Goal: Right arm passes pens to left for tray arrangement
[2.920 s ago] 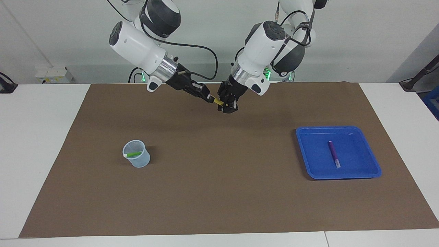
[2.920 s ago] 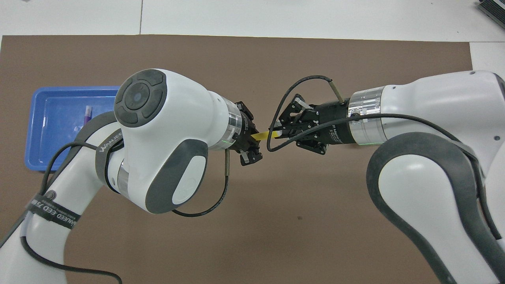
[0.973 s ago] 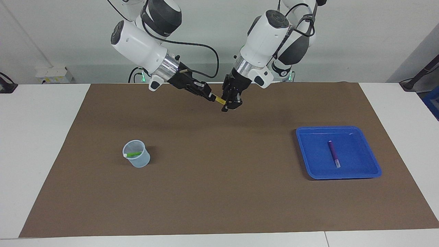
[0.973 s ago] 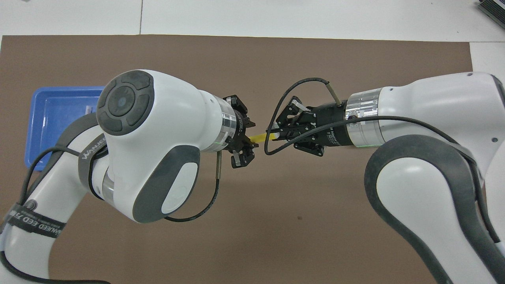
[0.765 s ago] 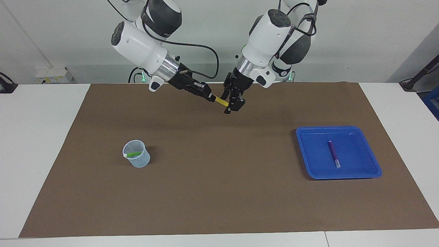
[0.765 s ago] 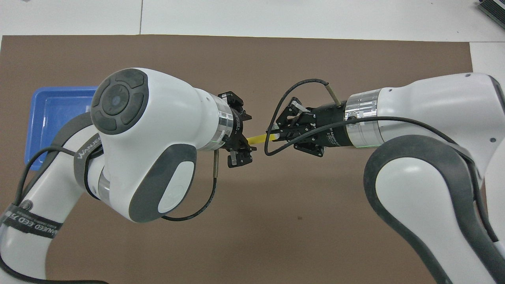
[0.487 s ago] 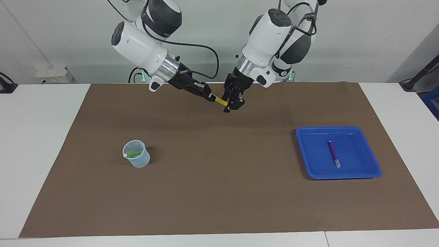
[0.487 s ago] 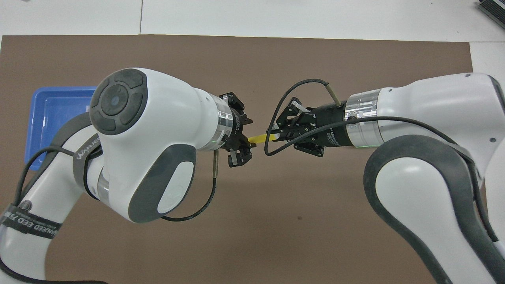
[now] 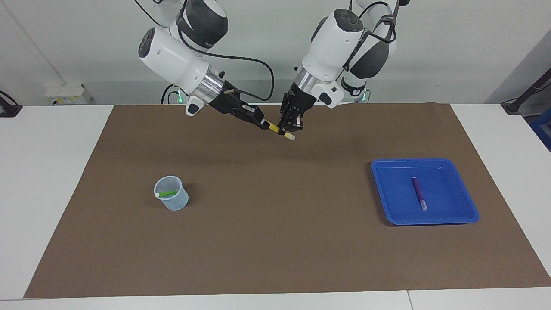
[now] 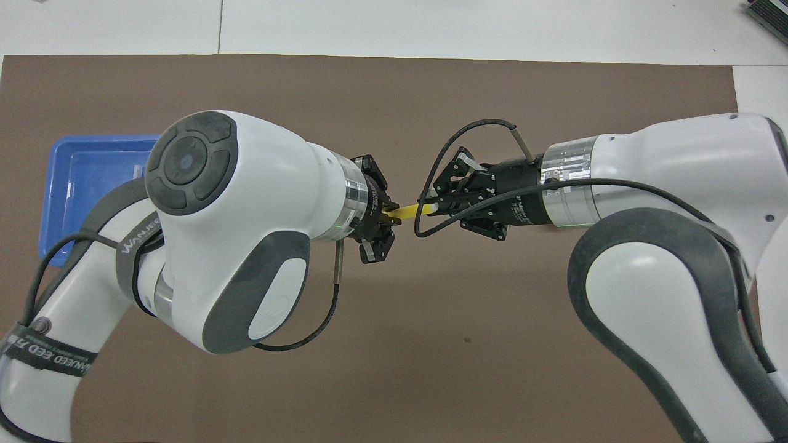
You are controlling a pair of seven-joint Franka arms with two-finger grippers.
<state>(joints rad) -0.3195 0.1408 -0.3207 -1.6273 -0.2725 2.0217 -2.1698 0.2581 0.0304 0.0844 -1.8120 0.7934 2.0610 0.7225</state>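
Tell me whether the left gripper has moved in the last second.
Yes. The left gripper has lifted slightly away from the brown mat, baring the yellow pen's pale tip.

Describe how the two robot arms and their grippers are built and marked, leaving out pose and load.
Both arms, the left arm and right arm, have glossy white shells, dark grey joint pads, silver wrist rings and looping black cables. The left gripper and right gripper are black two-finger units. The left arm wears a lettered black strap.

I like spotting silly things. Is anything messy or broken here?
Nothing is broken or spilled. The only pen off the table is the yellow pen, held in the air between the right hand and left hand.
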